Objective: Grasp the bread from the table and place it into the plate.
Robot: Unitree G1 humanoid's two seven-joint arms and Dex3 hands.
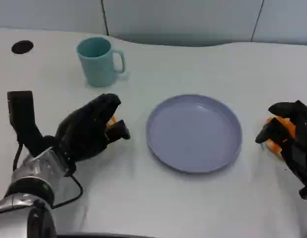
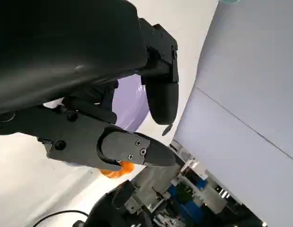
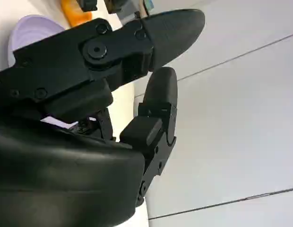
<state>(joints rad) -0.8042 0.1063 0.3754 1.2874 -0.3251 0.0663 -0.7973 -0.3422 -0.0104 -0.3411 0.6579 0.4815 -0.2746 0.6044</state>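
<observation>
The lavender plate [image 1: 193, 163] lies bare in the middle of the table. My left hand [image 1: 89, 131] hovers just left of it, fingers curved toward the plate. A small orange-brown piece [image 1: 112, 120], likely the bread, shows at its fingertips. In the left wrist view the fingers [image 2: 160, 94] stand apart with the plate [image 2: 132, 101] seen between them and nothing held. My right hand [image 1: 289, 134] sits right of the plate with an orange shape [image 1: 278, 141] among its fingers; I cannot tell what that is. In the right wrist view its fingers [image 3: 158, 94] are nearly closed on nothing.
A teal mug [image 1: 99, 60] stands at the back left, behind my left hand. A black round spot [image 1: 22, 47] marks the table's far left. A black cable [image 1: 74, 191] loops beside my left forearm. A pale wall rises beyond the table's back edge.
</observation>
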